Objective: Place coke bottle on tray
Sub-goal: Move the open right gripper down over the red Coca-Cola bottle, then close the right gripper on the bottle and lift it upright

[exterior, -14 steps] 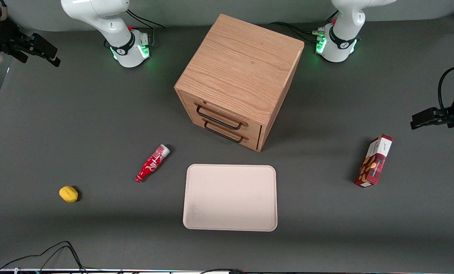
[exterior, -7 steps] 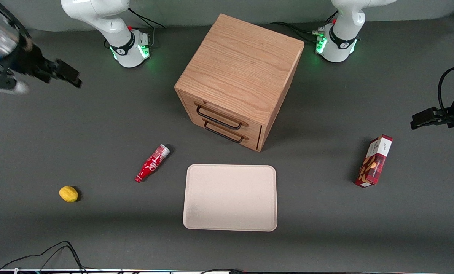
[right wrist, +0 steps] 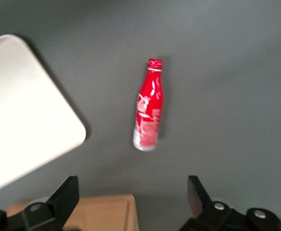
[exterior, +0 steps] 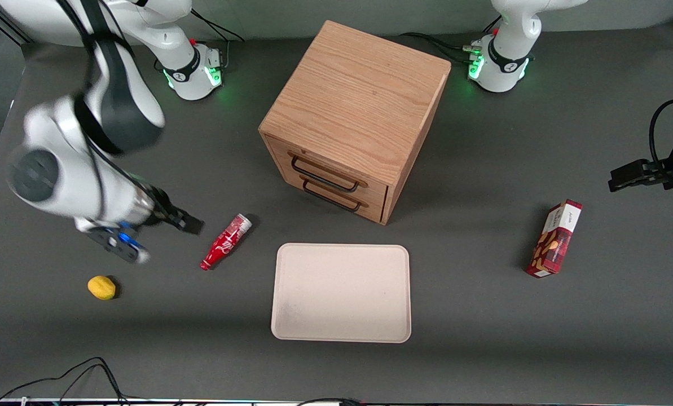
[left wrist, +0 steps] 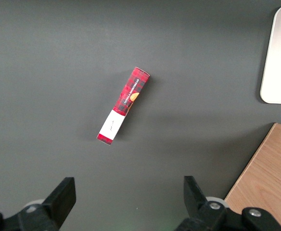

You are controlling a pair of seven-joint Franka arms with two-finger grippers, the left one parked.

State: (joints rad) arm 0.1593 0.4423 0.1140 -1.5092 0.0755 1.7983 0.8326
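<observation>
The table (exterior: 483,349) carries everything, with the cabinet (exterior: 359,107) standing mid-table, its drawers facing the front camera, so the open ground in front of it is left as working room. There the tray (exterior: 342,293) lies flat and bare, nearer the camera than the cabinet; nothing is on it yet, which is why I judge the task is only at the approach. The arm (exterior: 82,152) reaches over the working end of the table and hangs its gripper (exterior: 164,225) above the surface just beside the bottle (exterior: 226,242), not touching it. In the wrist view the fingers (right wrist: 63,195) stand wide apart with nothing between them, presumably spread to straddle the bottle. The bottle lies on its side on the table, near the tray's corner but clear of it, cap end toward the camera. A box (exterior: 554,238) stands toward the parked end and a lemon (exterior: 101,287) toward the working end, both well away from the route.
</observation>
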